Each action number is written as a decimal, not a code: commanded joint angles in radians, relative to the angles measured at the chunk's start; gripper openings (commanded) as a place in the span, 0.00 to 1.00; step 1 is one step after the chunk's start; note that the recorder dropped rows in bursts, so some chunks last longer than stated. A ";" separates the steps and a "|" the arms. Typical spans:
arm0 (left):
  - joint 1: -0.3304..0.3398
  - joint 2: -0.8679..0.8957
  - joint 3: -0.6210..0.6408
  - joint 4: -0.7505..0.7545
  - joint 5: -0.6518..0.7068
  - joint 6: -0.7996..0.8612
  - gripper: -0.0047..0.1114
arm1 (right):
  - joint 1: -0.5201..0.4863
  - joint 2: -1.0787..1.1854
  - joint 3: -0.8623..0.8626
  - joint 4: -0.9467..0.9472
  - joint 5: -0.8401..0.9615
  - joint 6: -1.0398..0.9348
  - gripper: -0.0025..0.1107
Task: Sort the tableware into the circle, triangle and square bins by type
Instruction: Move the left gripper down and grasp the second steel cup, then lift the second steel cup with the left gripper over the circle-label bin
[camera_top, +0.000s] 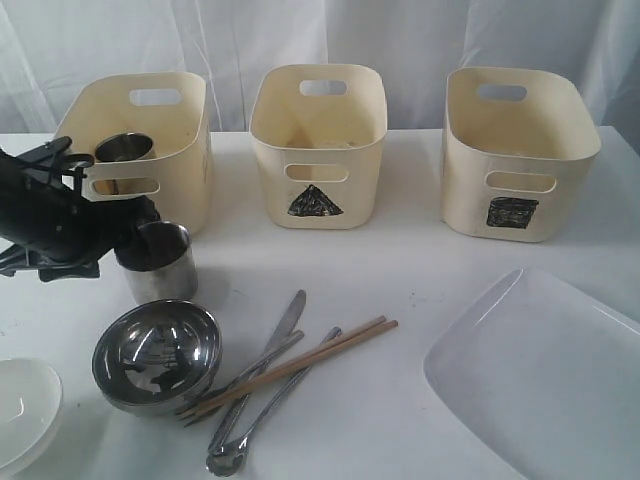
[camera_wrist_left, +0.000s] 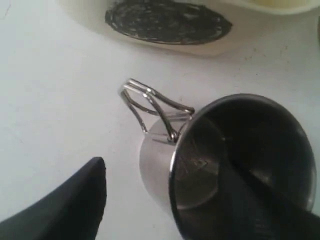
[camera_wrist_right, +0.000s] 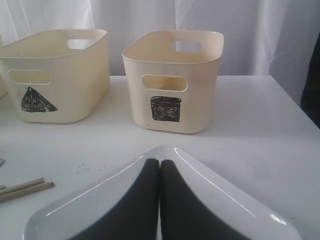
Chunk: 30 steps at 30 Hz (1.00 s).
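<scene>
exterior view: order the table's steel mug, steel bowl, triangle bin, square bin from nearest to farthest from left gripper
1. steel mug, right at the left gripper
2. steel bowl, front left
3. triangle bin, back middle
4. square bin, back right

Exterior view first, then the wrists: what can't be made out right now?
Exterior view: the mark on the left bin, behind the left arm; small white bowl and plate, cut by the edges.
Left wrist view: mug, cut by the edge.
Right wrist view: plate's middle, behind the right gripper.
</scene>
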 joint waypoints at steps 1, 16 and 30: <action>-0.004 0.032 0.007 -0.013 0.008 -0.006 0.62 | 0.005 -0.005 0.005 -0.002 -0.003 0.005 0.02; -0.004 0.038 0.007 -0.009 0.024 0.002 0.04 | 0.005 -0.005 0.005 -0.002 -0.003 0.017 0.02; -0.004 -0.143 0.005 0.049 0.143 0.004 0.04 | 0.005 -0.005 0.005 -0.002 -0.003 0.017 0.02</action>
